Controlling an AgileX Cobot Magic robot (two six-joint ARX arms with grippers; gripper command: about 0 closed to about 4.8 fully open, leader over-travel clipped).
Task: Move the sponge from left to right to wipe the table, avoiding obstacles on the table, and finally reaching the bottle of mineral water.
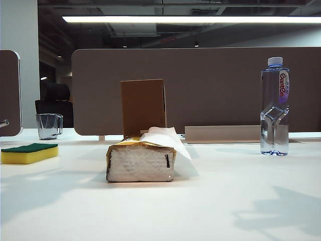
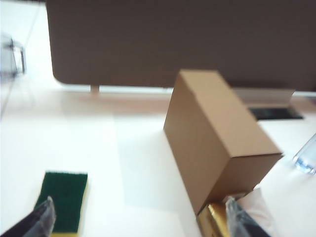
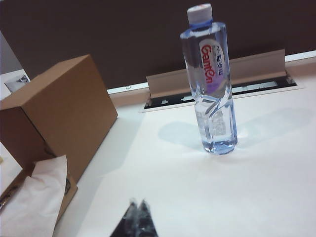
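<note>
The yellow sponge (image 1: 29, 152) with its green top lies flat at the left of the white table (image 1: 225, 201). The gold tissue pack (image 1: 140, 160) lies in the middle with the brown cardboard box (image 1: 143, 106) upright behind it. The mineral water bottle (image 1: 275, 108) stands at the right. Neither gripper shows in the exterior view. In the left wrist view my left gripper (image 2: 140, 217) is open above the table, one fingertip (image 2: 45, 217) over the sponge (image 2: 64, 200), the other near the tissue pack (image 2: 217, 217). My right gripper (image 3: 138, 207) is shut and empty, short of the bottle (image 3: 210, 84).
A clear glass mug (image 1: 48, 125) stands at the back left beyond the sponge. A brown partition (image 1: 200, 85) closes the far edge of the table. A cable slot with a raised flap (image 3: 222, 74) lies behind the bottle.
</note>
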